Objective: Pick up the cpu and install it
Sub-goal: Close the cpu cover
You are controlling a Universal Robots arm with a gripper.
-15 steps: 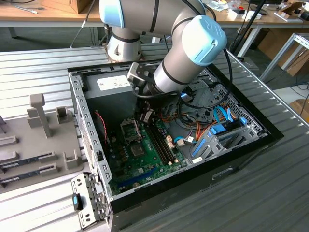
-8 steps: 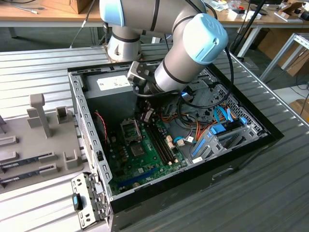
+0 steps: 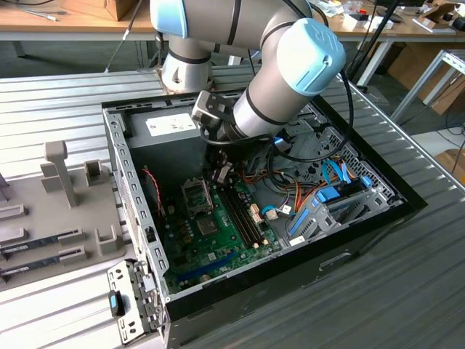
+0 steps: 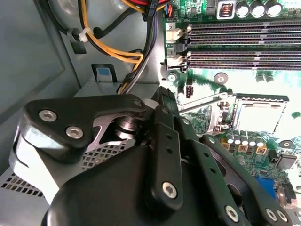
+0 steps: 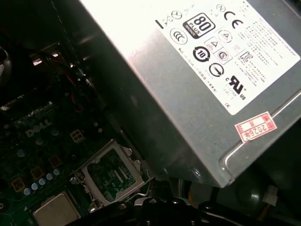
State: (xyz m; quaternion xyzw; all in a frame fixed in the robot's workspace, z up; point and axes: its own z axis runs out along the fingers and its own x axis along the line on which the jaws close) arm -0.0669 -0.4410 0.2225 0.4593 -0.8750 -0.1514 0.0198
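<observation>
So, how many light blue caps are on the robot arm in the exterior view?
2. One blue cap sits on the joint over the open computer case; the other cap is at the picture's top edge, partly cut off. More may be hidden behind the arm.

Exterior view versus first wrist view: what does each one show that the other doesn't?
Exterior view: the arm, the whole open case and a grey tray at that view's left. First wrist view: the power supply close up, with the symbols on its label. Both: the power supply, the green motherboard and its socket.
</observation>
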